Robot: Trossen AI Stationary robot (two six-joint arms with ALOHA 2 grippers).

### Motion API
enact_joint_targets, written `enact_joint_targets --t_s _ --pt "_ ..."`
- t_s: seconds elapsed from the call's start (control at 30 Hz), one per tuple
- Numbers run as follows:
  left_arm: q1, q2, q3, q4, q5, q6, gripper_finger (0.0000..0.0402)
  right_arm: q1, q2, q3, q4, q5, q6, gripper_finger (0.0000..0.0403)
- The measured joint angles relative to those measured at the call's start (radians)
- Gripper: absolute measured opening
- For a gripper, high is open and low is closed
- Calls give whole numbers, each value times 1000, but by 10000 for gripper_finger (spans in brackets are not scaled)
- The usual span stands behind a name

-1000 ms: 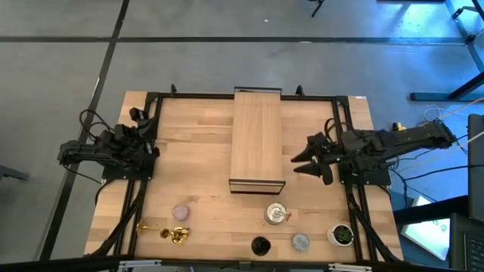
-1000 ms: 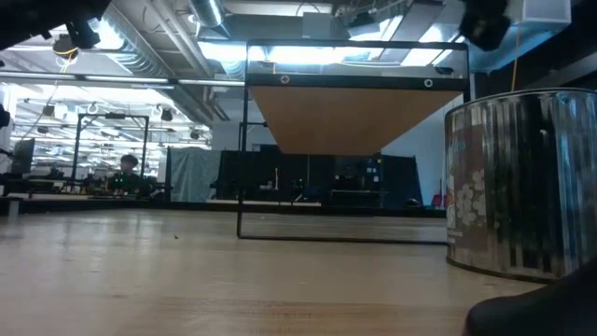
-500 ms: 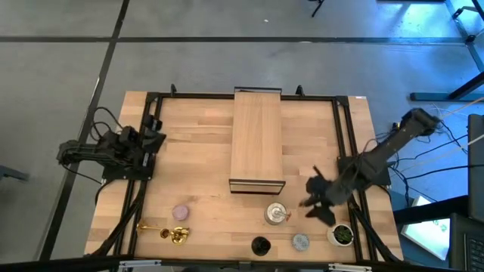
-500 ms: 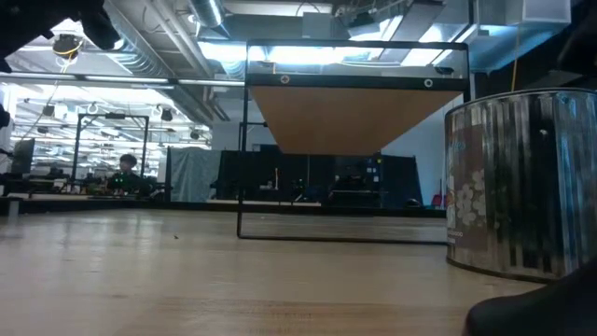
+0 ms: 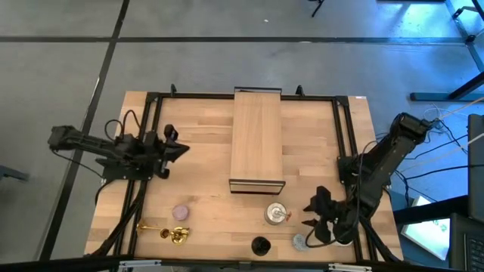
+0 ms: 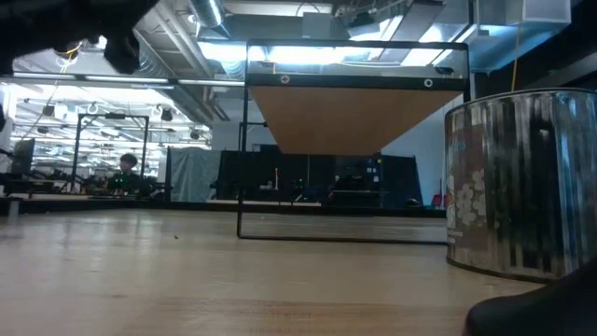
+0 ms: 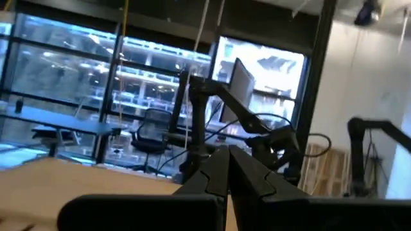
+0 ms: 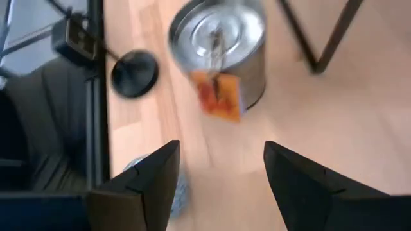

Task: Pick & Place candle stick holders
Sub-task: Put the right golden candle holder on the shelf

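The silver holder stands near the table's near edge, with an orange tag on it; it also shows in the low view. The black holder and the grey-blue holder stand near it. The lilac-pink holder and the gold stemmed holders are at the near left. My right gripper is open, just right of the silver holder and above the grey-blue one. My left gripper is shut and empty, left of the wood block.
The long light-wood block stands on its dark frame at the table's middle. The white pot with the plant is mostly hidden under my right arm. Dark frame rails run along the table's edges.
My right gripper has swung from the table's right middle toward the near edge and gone down beside the silver and grey-blue holders, staying open. My left gripper has reached out toward the table's right, toward the wood block.
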Motion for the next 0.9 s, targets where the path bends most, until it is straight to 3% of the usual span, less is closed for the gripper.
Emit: enact_joint_targets --t_s 0.17,0.4,0.53,0.63,0.9 --pt "-139 102 214 -243 -44 110 3 0 0 0 7 51 -11 228" --pt "-386 370 547 -694 -301 89 3 0 0 0 5 99 -38 228" --pt "-468 466 717 -1094 -370 -141 3 0 0 0 -5 119 -39 228" --pt "-503 503 784 -1281 -369 -331 3 -3 0 0 -23 154 -41 228" --pt "-625 468 807 -1663 -193 -868 3 -4 0 0 -29 210 -37 228"
